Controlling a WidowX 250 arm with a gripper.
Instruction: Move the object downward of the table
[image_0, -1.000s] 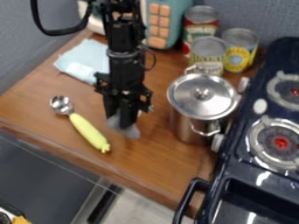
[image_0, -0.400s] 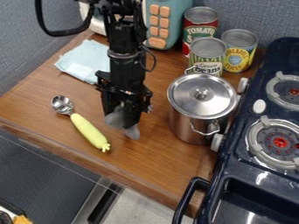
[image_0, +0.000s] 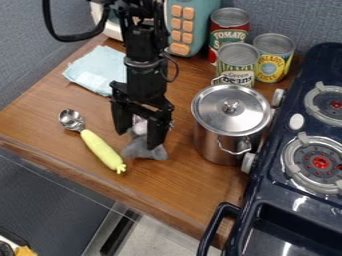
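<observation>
Nearest us, the table (image_0: 180, 192) is running to its edge at about seven o'clock from the grey object (image_0: 145, 151), and the object is lying a little way in from there, its lower end bunched and spread on the wood. Here we are seeing the fresh change: the gripper (image_0: 138, 138) was holding its fingers close together about the object a moment ago, and now it is standing wide, one finger toward nine o'clock and the other toward three. The object's bottom is fanning out broader than it was, so we are taking this as the letting-go. If this spot is low enough on the table, the move is nearly done, and what we are still needing is a clean lift away. A pale upper part of the object is standing up between the fingers; we cannot tell whether it is touching either one, and it could be dragged along if it catches. The spoon (image_0: 101, 150) is resting close by at nine o'clock, the stove (image_0: 280, 192) is sitting toward four, and the pot (image_0: 230, 120) is standing between two and three. The arm (image_0: 145, 70) is coming down from twelve, nearly upright, keeping the gripper low over the object and pointing at the wood. Farther off, the blue cloth (image_0: 93, 70) is lying at eleven, and the cans (image_0: 236, 60) are grouping at one.
</observation>
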